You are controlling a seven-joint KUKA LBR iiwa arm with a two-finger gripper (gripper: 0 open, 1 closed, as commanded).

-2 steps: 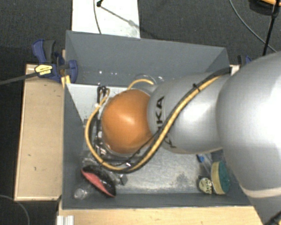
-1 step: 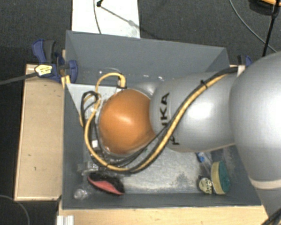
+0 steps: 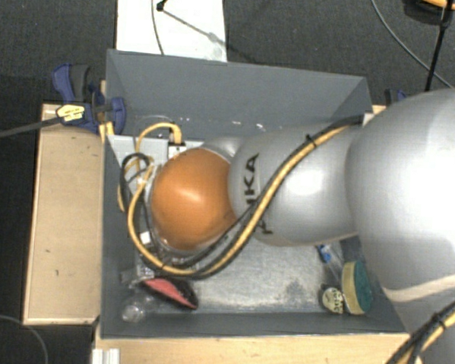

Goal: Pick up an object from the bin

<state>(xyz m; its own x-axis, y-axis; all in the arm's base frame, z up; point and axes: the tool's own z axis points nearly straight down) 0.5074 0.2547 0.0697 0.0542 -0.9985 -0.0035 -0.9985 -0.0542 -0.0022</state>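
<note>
A little of my gripper (image 3: 145, 271) shows as grey metal under the arm's orange cover, low in the bin's front left corner. Right beside it, toward the front wall, lies a flat red and black thing (image 3: 170, 291). A small clear, glassy thing (image 3: 133, 311) rests in the very corner, just in front of the gripper. Whether the gripper touches either one is hidden by the cover.
The arm spans the bin from the right and hides most of its floor. At the front right lie a round teal-edged disc (image 3: 357, 288), a small pale round thing (image 3: 332, 299) and a blue and white tube (image 3: 329, 256). Bare floor shows along the front middle.
</note>
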